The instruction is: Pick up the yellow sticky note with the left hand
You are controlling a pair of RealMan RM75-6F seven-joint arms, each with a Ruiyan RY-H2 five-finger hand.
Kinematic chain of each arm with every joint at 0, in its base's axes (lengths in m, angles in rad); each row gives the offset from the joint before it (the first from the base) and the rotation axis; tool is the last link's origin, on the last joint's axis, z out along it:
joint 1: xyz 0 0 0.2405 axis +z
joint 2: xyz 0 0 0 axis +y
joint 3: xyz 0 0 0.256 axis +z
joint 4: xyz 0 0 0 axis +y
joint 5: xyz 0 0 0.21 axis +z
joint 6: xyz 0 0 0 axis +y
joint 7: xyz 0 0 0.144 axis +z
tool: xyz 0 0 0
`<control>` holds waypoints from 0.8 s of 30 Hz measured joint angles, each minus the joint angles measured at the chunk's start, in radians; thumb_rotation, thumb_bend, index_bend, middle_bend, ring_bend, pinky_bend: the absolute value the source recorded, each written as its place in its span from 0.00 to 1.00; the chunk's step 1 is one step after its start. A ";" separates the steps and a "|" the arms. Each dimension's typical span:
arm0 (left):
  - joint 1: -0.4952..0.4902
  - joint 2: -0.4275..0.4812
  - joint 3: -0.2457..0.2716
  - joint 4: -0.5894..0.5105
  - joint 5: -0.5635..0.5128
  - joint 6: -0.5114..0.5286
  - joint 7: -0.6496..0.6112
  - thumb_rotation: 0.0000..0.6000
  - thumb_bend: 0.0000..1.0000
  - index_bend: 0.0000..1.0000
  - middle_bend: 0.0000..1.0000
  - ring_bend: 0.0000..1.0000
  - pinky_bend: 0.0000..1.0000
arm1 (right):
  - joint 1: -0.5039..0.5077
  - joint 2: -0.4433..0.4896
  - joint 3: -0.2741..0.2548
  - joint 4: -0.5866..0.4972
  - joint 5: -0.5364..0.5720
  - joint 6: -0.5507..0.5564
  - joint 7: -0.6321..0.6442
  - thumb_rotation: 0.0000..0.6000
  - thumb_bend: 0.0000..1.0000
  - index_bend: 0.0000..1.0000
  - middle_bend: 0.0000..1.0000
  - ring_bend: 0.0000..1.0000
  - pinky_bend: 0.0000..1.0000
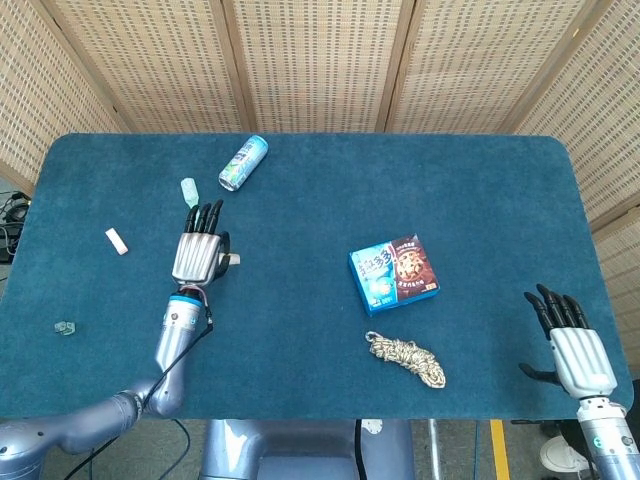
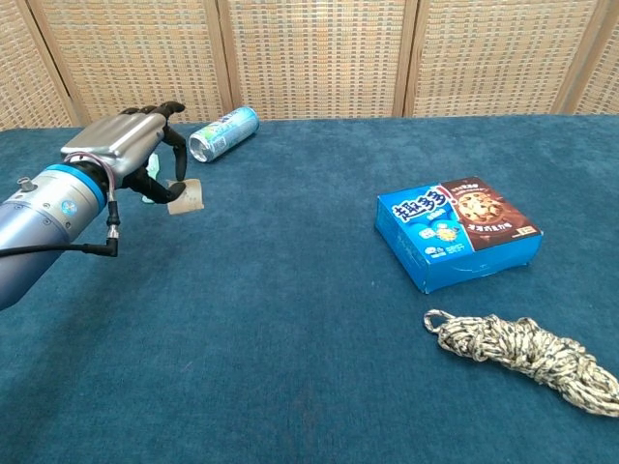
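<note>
The left hand is raised above the blue table cloth, its back turned upward and its fingers stretched toward the far edge of the table. Between the thumb and a finger it pinches the yellow sticky note, which hangs clear of the cloth under the hand; in the head view only a small pale corner of the note shows beside the hand. The left forearm slopes down toward the near left corner. Just beyond the fingertips lies a green toothbrush, mostly hidden, and farther on a drink can on its side. The right hand hovers at the near right edge, flat, fingers apart, holding nothing. A cookie box and a coiled rope lie between the hands.
</note>
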 measured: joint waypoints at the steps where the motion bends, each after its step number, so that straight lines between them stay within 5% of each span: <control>1: 0.005 0.009 -0.004 -0.042 -0.005 0.005 -0.012 1.00 0.60 0.61 0.00 0.00 0.00 | -0.001 0.001 0.000 -0.001 -0.001 0.002 0.001 1.00 0.01 0.00 0.00 0.00 0.00; 10: 0.087 0.138 -0.008 -0.440 -0.061 -0.019 -0.262 1.00 0.57 0.63 0.00 0.00 0.00 | -0.010 -0.009 0.003 -0.003 -0.003 0.028 -0.043 1.00 0.01 0.00 0.00 0.00 0.00; 24: 0.141 0.348 -0.028 -0.696 -0.026 -0.217 -0.804 1.00 0.56 0.63 0.00 0.00 0.00 | -0.010 -0.018 0.007 -0.011 0.005 0.032 -0.086 1.00 0.01 0.00 0.00 0.00 0.00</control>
